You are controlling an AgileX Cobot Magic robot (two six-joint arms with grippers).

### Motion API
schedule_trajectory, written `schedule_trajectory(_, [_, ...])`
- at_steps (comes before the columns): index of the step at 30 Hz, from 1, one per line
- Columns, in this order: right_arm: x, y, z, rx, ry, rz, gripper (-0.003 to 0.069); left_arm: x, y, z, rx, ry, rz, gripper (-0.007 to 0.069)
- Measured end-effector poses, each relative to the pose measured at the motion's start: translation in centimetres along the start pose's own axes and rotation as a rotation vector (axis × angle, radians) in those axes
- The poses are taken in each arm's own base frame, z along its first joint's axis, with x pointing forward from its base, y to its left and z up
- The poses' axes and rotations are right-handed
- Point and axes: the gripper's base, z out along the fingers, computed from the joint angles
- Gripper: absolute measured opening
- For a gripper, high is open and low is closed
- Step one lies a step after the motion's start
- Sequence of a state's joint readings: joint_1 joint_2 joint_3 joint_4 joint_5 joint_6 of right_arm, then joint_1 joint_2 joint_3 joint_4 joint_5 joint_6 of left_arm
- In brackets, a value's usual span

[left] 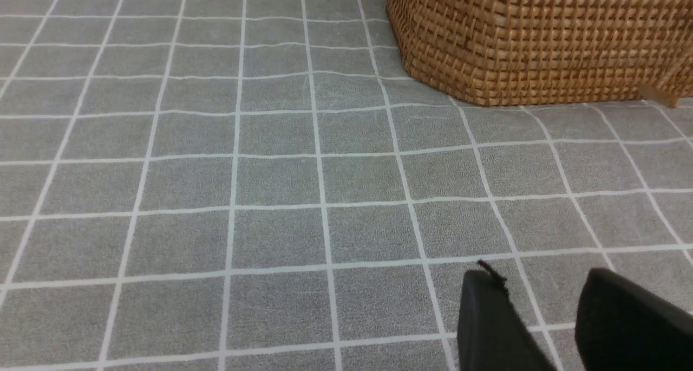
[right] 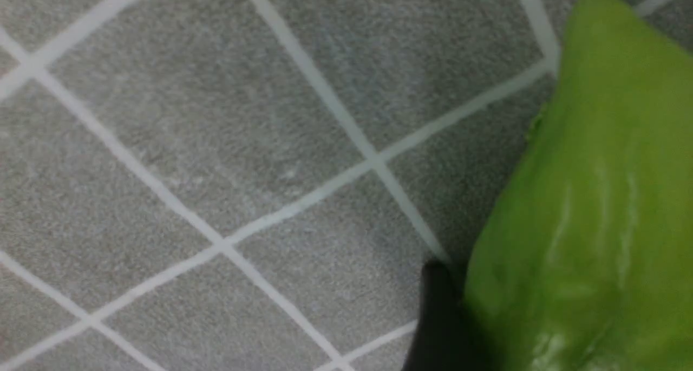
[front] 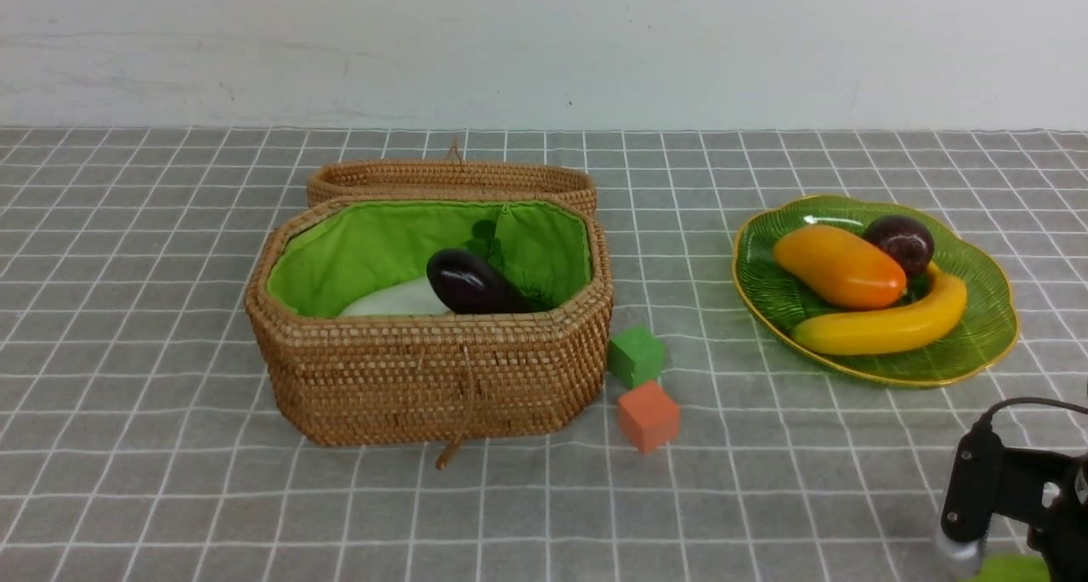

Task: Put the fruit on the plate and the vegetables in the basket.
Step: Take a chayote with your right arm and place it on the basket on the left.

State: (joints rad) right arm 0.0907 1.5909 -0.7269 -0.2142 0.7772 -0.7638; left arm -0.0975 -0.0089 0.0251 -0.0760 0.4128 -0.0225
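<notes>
The wicker basket (front: 425, 378) stands open, with a dark purple eggplant (front: 472, 283) and a white radish (front: 399, 300) on its green lining. On the green glass plate (front: 977, 344) lie the mango (front: 840, 266), the banana (front: 884, 325) and a small round dark fruit (front: 901, 242). A light green vegetable (right: 590, 208) lies at the near right, cut off by the front view's bottom edge (front: 1011, 569). My right gripper (front: 1007, 556) is down over it, one black finger (right: 438, 317) against its side and the other finger hidden. My left gripper (left: 538, 284) hangs open over bare cloth near the basket's corner (left: 520, 40).
A green foam cube (front: 635, 355) and an orange foam cube (front: 648, 415) sit just right of the basket. The basket's lid (front: 450, 178) lies folded back behind it. A grey checked cloth (front: 170, 480) covers the table, and a white wall stands behind.
</notes>
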Motion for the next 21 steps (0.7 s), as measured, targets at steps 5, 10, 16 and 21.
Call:
schedule_trajectory(5, [-1.2, -1.2, -2.0, 0.01, -0.07, 0.057, 0.044, 0.0, 0.0, 0.0, 0.0, 0.0, 0.0, 0.0239])
schedule_trajectory(10, [-5.4, -2.5, -10.0, 0.033, -0.359, 0.038, 0.044, 0.0, 0.0, 0.0, 0.0, 0.0, 0.0, 0.0239])
schedule_trajectory(16, [-12.9, -0.4, -20.5, -0.012, -0.872, -0.106, 0.044, 0.0, 0.0, 0.0, 0.0, 0.0, 0.0, 0.0239])
schedule_trajectory(21, [-20.5, 1.6, -25.9, -0.027, -1.219, -0.182, 0.044, 0.0, 0.0, 0.0, 0.0, 0.0, 0.0, 0.0239])
